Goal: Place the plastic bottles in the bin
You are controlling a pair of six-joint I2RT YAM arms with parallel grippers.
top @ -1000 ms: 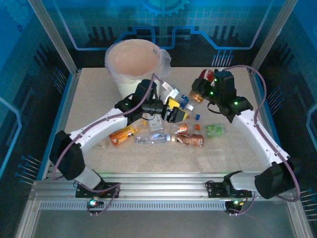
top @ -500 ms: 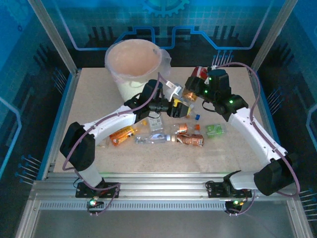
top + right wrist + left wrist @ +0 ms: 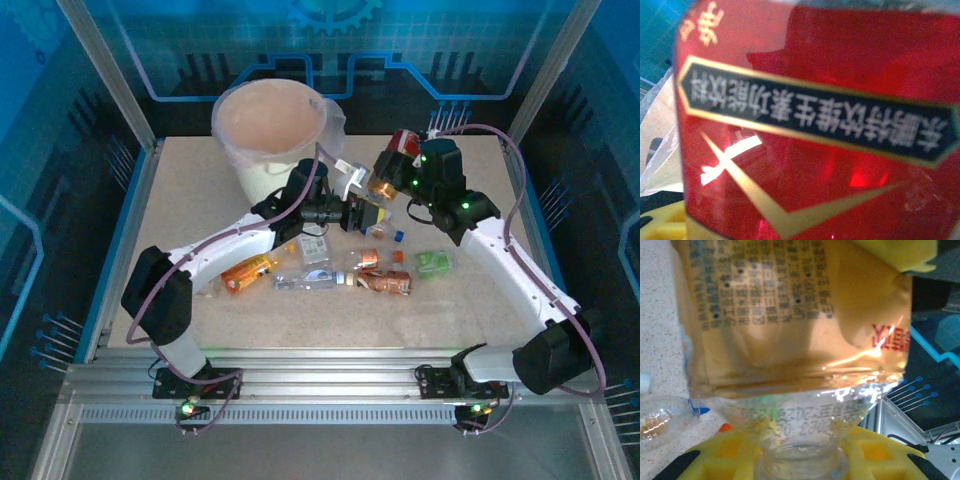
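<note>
Left gripper has just clamped on the red-and-gold-labelled bottle. Right gripper grips the same bottle. Left looks ready to take it over and carry it to the bin.

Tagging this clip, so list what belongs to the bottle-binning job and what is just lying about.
Job: bin, red-and-gold-label bottle, orange bottle, clear bottle, copper bottle, green-label bottle.
Just there: metal rail, blue panels.
</note>
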